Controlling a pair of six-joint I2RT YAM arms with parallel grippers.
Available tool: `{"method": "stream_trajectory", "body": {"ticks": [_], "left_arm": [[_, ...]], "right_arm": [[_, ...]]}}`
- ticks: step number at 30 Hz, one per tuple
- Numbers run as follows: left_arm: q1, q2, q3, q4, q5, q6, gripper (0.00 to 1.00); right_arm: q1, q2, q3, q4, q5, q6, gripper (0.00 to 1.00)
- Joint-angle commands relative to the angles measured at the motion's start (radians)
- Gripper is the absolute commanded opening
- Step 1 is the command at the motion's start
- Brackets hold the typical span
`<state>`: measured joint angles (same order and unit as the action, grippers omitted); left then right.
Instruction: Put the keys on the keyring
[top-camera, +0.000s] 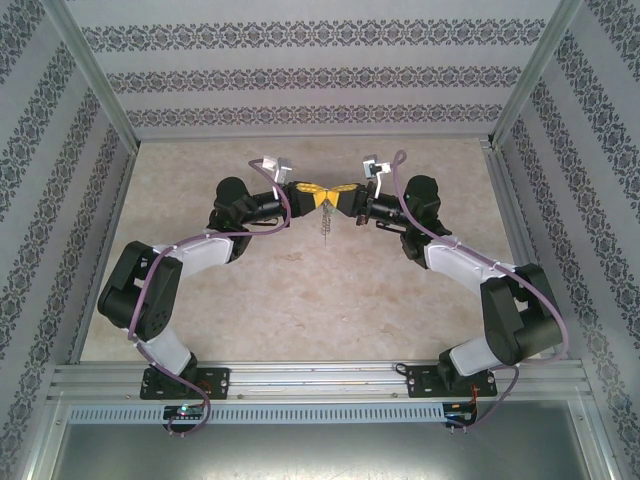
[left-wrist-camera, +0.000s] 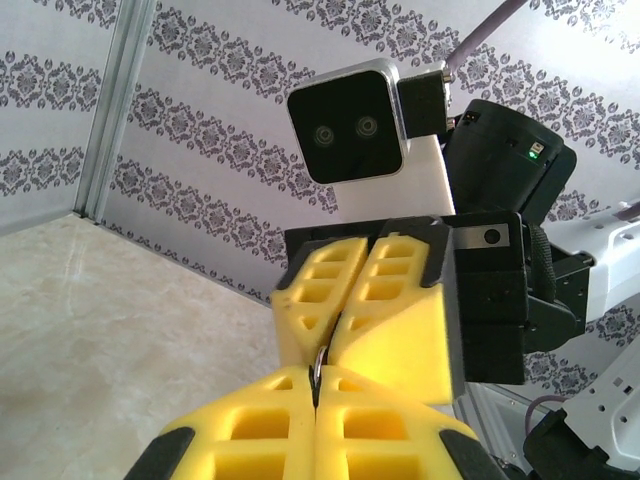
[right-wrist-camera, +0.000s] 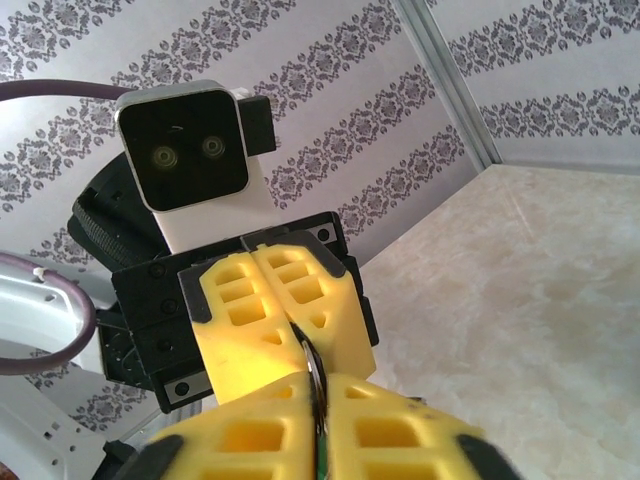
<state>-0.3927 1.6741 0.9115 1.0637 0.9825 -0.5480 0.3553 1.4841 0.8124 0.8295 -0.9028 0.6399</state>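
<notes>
Two black-and-white robot arms reach in over a beige, marble-patterned table (top-camera: 300, 310) and meet nose to nose above its far half, midway between its side edges.

The left gripper (top-camera: 312, 197), with blocky yellow plastic fingers, is closed tight, leaving no gap between its pads. The right gripper (top-camera: 340, 197) has matching yellow fingers and is still open a crack. Its tips touch the tips of the left one.

The keyring (left-wrist-camera: 316, 364), a dark grey oval metal loop, shows from the left wrist as a thin curved edge. It is caught in the seam where the four fingertips meet. From above, a thin grey length hangs straight down from that meeting point, above the table and not touching it. It is too small there to make out its parts.

The keys, a tiny silver metal key on a bright green plastic tag (right-wrist-camera: 319, 466), show from the right wrist as a sliver of green deep between the right gripper's own fingers. A dark metal edge sits just above it in the same seam. Whether the key is already on the loop cannot be told.

Grey-and-white patterned walls stand around the table on three sides.
</notes>
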Motion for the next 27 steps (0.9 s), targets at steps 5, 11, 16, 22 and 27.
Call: {"method": "stream_trajectory", "body": {"ticks": [5, 11, 16, 22, 27], "left_arm": [[-0.017, 0.001, 0.009, 0.055, 0.017, 0.006, 0.0], [-0.005, -0.035, 0.016, -0.079, 0.012, 0.1, 0.17], [0.033, -0.071, 0.028, -0.204, 0.031, 0.175, 0.45], [0.07, -0.072, 0.084, -0.367, 0.083, 0.257, 0.6], [0.077, -0.062, 0.154, -0.588, 0.119, 0.39, 0.64]], "right_arm": [[-0.015, 0.003, 0.033, 0.043, -0.029, -0.007, 0.0], [-0.041, -0.023, 0.065, -0.126, -0.032, -0.124, 0.0], [-0.045, -0.047, 0.153, -0.47, -0.003, -0.376, 0.0], [-0.045, -0.024, 0.257, -0.743, -0.017, -0.584, 0.0], [-0.03, 0.001, 0.344, -0.946, -0.038, -0.754, 0.0]]}}
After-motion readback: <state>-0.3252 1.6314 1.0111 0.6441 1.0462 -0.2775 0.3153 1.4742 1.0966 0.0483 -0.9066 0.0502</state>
